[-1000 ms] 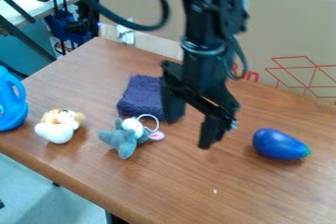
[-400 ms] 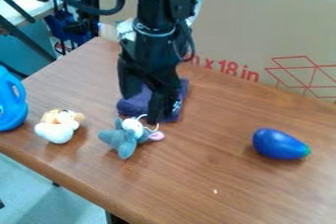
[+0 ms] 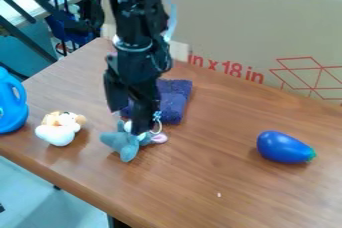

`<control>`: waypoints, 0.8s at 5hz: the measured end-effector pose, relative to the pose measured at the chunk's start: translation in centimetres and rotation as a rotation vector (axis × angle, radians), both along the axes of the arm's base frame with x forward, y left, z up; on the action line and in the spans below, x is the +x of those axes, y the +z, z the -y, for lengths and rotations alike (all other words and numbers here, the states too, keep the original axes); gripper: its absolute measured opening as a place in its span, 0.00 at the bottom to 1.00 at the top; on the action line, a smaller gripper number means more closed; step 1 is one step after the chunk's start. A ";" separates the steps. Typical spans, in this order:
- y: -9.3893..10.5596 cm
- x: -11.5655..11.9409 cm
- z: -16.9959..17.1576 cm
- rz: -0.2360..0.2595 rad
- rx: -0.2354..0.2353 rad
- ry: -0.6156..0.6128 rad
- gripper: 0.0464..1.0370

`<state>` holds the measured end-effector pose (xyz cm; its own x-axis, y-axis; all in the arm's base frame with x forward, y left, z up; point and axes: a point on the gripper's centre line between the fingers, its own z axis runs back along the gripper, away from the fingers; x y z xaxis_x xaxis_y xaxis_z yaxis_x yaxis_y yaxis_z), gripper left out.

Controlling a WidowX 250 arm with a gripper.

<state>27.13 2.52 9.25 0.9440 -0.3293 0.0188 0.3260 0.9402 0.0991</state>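
- The tool (image 3: pixel 129 121) hangs left of the frame's centre, its fingers apart, with one tip in front of the upper part of a grey plush toy (image 3: pixel 125 145); whether they touch, I cannot tell.
- The grey plush toy lies on the wooden surface (image 3: pixel 200 182), left of and below the frame's centre, a pink part pointing right and a pale loop beside its head.
- A dark purple cloth (image 3: pixel 176 99) lies just behind it, partly hidden by the tool.
- A white and tan plush toy (image 3: pixel 57 131) sits at left.
- A blue toy eggplant (image 3: pixel 284 147), green-tipped, lies at right.
- A blue jug (image 3: pixel 12 114) stands at the left edge.
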 end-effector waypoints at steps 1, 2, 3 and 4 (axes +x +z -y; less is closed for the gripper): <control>-1.2 0.0 -0.8 0.015 -0.041 0.041 0.97; -2.3 -0.2 -0.8 0.044 -0.076 0.076 0.97; -3.6 -0.2 -0.8 0.003 -0.081 0.071 0.97; -4.3 0.7 -0.8 0.049 -0.093 0.087 0.97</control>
